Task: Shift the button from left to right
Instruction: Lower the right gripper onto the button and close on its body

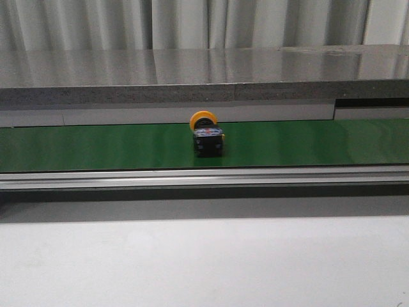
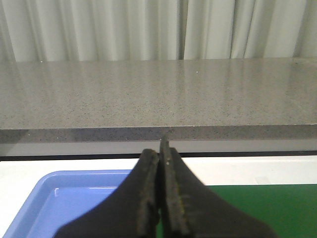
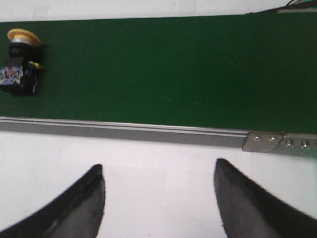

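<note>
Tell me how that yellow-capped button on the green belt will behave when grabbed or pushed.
The button looks rigid, a blocky black body that probably gives firm grip faces. It lies on its side, so the round cap may let it pivot or roll if nudged. The green belt looks smooth, so it will likely slide.

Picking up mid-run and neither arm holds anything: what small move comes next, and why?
Probably bring the right gripper forward over the belt toward the button. Its jaws are open and empty, short of the belt rail, while the button lies on its side there; the left gripper is shut.
</note>
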